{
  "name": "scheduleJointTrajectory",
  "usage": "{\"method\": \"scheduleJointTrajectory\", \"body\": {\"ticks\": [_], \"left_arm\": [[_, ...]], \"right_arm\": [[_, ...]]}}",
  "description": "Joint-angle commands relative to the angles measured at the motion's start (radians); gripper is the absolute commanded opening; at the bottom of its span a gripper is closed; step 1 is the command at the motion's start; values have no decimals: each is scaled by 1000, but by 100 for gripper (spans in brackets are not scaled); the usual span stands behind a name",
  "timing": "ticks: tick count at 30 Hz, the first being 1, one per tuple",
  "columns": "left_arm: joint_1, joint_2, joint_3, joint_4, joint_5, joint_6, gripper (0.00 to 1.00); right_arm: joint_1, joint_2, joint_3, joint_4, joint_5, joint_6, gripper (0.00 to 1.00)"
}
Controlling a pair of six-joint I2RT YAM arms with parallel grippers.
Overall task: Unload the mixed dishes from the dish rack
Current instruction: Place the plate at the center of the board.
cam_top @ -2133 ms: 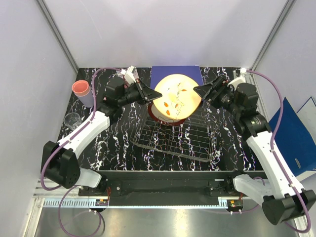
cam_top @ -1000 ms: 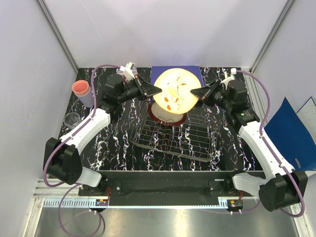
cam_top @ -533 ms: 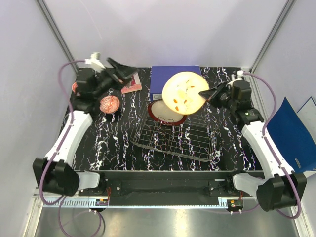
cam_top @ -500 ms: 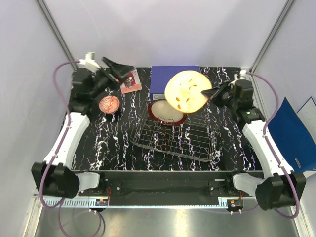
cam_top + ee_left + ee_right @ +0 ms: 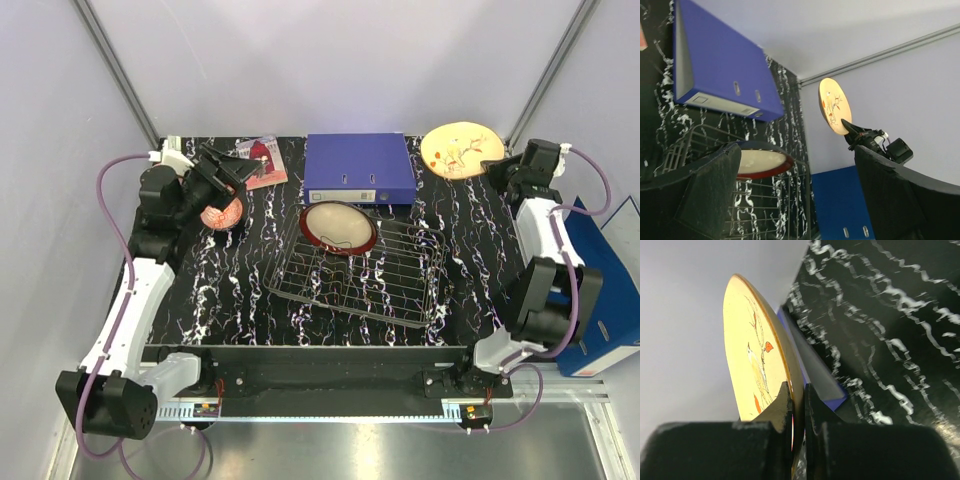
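The cream painted plate (image 5: 455,150) is held in the air above the table's back right corner, and my right gripper (image 5: 492,164) is shut on its rim. Seen from the right wrist, the plate (image 5: 752,355) is pinched between the two fingers of the right gripper (image 5: 799,400). My left gripper (image 5: 228,178) hangs open at the back left, above a red-white patterned bowl (image 5: 222,210), with nothing between its fingers (image 5: 710,190). The dish rack (image 5: 400,290) lies mid-table with a red-rimmed cream bowl (image 5: 338,226) in its back left corner. That bowl (image 5: 762,162) also shows from the left wrist.
A blue binder (image 5: 360,168) lies behind the rack, and a small picture card (image 5: 262,160) lies left of it. A second blue binder (image 5: 600,290) leans outside the table on the right. Grey walls close off the back and both sides.
The left gripper has opened, let go of the plate and swung left over the patterned bowl. The right arm has carried the plate alone from above the rack to the back right corner.
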Motion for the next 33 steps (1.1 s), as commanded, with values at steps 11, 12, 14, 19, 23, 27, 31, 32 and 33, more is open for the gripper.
{"method": "scheduleJointTrajectory", "body": {"ticks": [11, 12, 14, 19, 23, 27, 31, 32, 33], "left_arm": [[-38, -44, -134, -63, -24, 65, 98], [-38, -44, -146, -62, -21, 63, 98], [-38, -46, -158, -63, -18, 73, 98], [-38, -34, -195, -71, -8, 77, 98], [-38, -18, -203, -88, 12, 79, 98], [-38, -17, -205, -92, 21, 82, 99], [-38, -11, -201, -92, 28, 85, 99], [-38, -9, -203, -94, 31, 85, 99], [-38, -6, -205, -97, 31, 85, 99]], "right_arm": [[-48, 242, 7, 295, 21, 54, 0], [-48, 257, 6, 297, 33, 52, 0], [-48, 280, 12, 304, 27, 43, 0], [-48, 368, 65, 260, -12, 36, 0], [-50, 412, 84, 252, -24, 37, 0], [-48, 476, 139, 179, -36, 22, 0], [-48, 515, 168, 149, -33, 0, 0], [-48, 532, 176, 151, -33, -4, 0], [-48, 541, 197, 111, -30, -13, 0]]}}
